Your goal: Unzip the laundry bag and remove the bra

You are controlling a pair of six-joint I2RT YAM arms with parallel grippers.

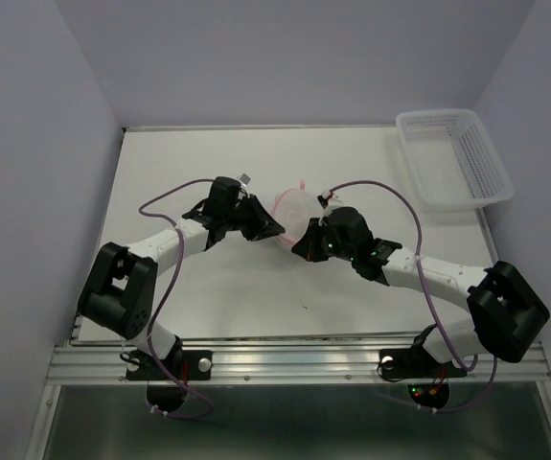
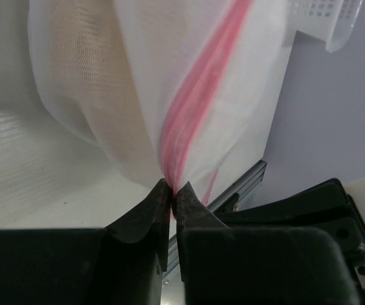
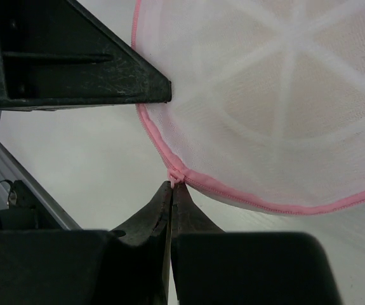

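The laundry bag [image 1: 296, 216] is a round white mesh pouch with a pink zipper rim, held between the two grippers at mid-table. My left gripper [image 2: 172, 189] is shut on the pouch's pink rim [image 2: 195, 108], pinching the mesh. My right gripper [image 3: 172, 185] is shut on the small pink zipper pull [image 3: 176, 174] at the rim [image 3: 258, 200]. The left gripper's finger [image 3: 106, 70] shows in the right wrist view, against the pouch. The beige bra [image 3: 277, 108] shows faintly through the mesh, and also in the left wrist view [image 2: 80, 57].
A white plastic lattice basket [image 1: 452, 158] stands at the table's back right corner; its edge shows in the left wrist view [image 2: 325, 19]. The table's metal front rail [image 1: 294, 364] runs along the near edge.
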